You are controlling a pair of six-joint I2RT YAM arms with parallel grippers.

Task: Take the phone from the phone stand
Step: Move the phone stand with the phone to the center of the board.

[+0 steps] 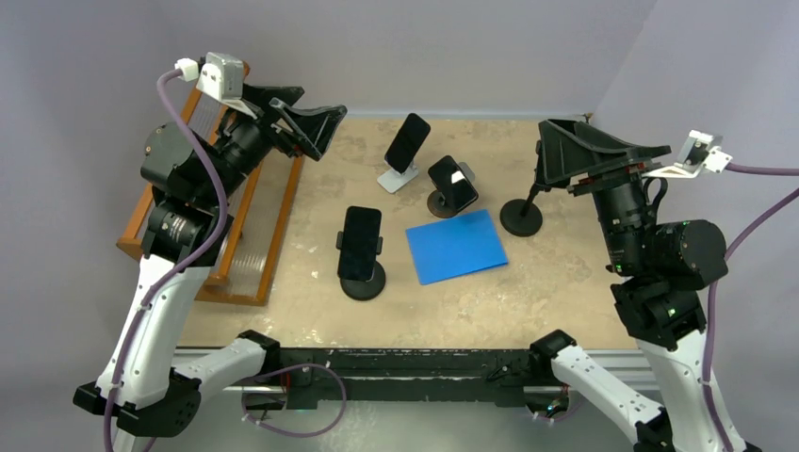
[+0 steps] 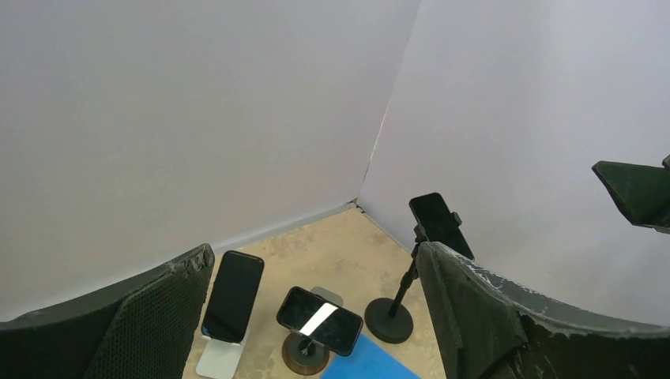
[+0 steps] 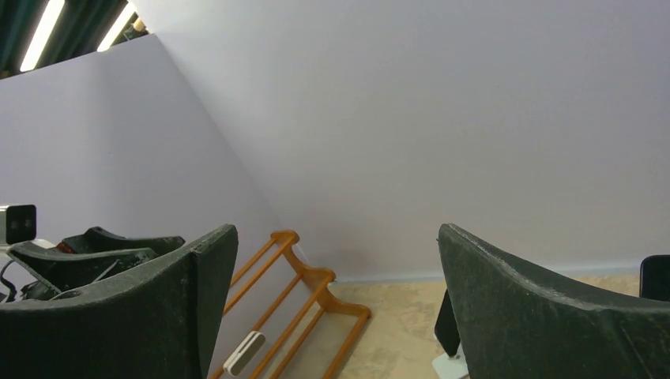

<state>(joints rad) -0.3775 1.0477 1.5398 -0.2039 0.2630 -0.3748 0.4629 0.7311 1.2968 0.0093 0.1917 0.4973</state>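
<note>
Table (image 1: pixel 556 282): tan, mottled top, walled at the back and the right.
- near phone (image 1: pixel 360 241): dark screen, upright in portrait, clamped in black round stand (image 1: pixel 364 283), closest of all to the near edge, left of the middle.
- back phone (image 1: pixel 407 141): leaning back on silver stand (image 1: pixel 397 178), close to the far edge, about midway along it.
- middle phone (image 1: pixel 453 183): tilted, a bright streak across the glass, seated on dark round stand (image 1: pixel 439 204), just right of the silver stand.
- pole phone (image 2: pixel 437 219): held high on pole stand (image 1: pixel 521 217), toward the far right corner; hidden under the right gripper in the top view, plain in the left wrist view.
- blue sheet (image 1: pixel 457 246): flat on the top, between the black round stand and the pole stand's base, touching neither.
- wooden rack (image 1: pixel 281 231): orange-brown rails, set along the left edge.
- left gripper (image 1: pixel 307 119): raised above the rack near the far left corner, released, jaws spread wide, nothing between them.
- right gripper (image 1: pixel 586 153): raised above the pole stand by the right edge, released, jaws wide apart, holding nothing.

All four phones seated in their stands, none touched by either gripper.
</note>
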